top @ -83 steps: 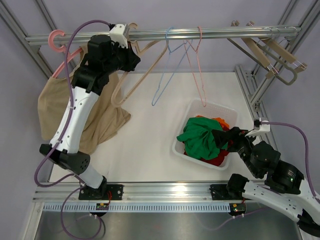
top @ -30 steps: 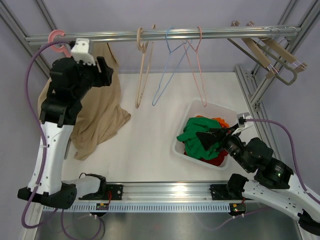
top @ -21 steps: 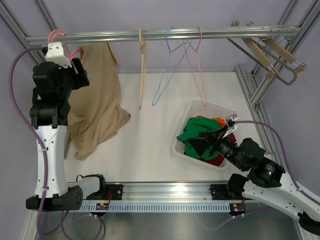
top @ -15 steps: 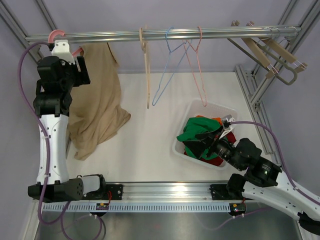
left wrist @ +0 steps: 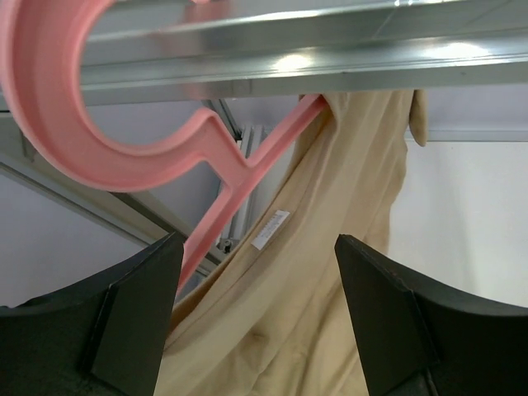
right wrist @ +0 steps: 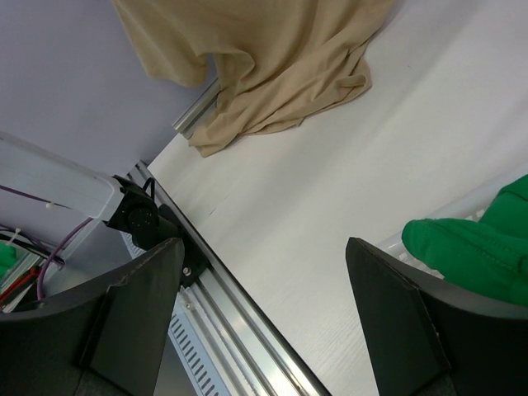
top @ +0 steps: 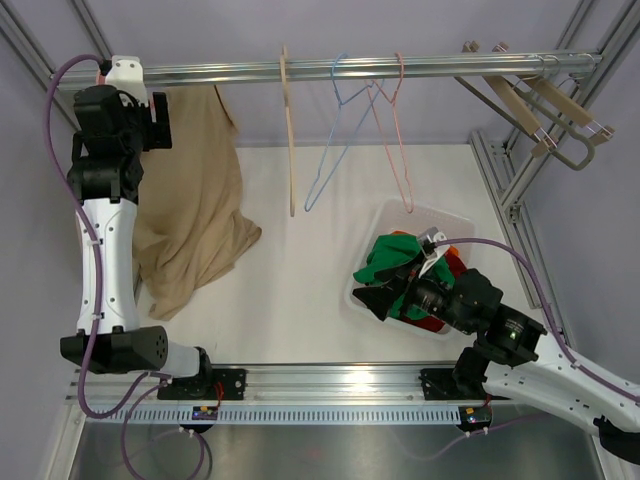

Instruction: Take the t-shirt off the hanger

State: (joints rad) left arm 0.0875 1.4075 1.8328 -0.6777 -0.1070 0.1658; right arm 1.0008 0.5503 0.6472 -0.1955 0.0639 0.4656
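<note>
A tan t-shirt [top: 195, 200] hangs from a pink hanger at the left end of the rail [top: 420, 67], its hem resting on the table. In the left wrist view the hanger [left wrist: 91, 161] hooks over the rail, and one arm runs down into the t-shirt [left wrist: 330, 272] neck. My left gripper [top: 152, 122] is up beside the hook, and in that view my left gripper [left wrist: 260, 322] is open around the cloth without touching it. My right gripper [top: 385, 290] hovers open at the basket's near-left corner. In the right wrist view my right gripper [right wrist: 264, 322] holds nothing.
A white basket [top: 400, 212] at centre right holds a green garment [top: 390, 258] on red and orange ones. On the rail hang a beige hanger [top: 289, 130], a blue wire hanger [top: 335, 135], a pink wire hanger [top: 400, 140] and wooden hangers [top: 540, 105] at far right.
My left gripper moved left to the hook end of the rail and opened wider. My right arm swung left over the basket's near corner. The beige hanger swung to hang straight.
</note>
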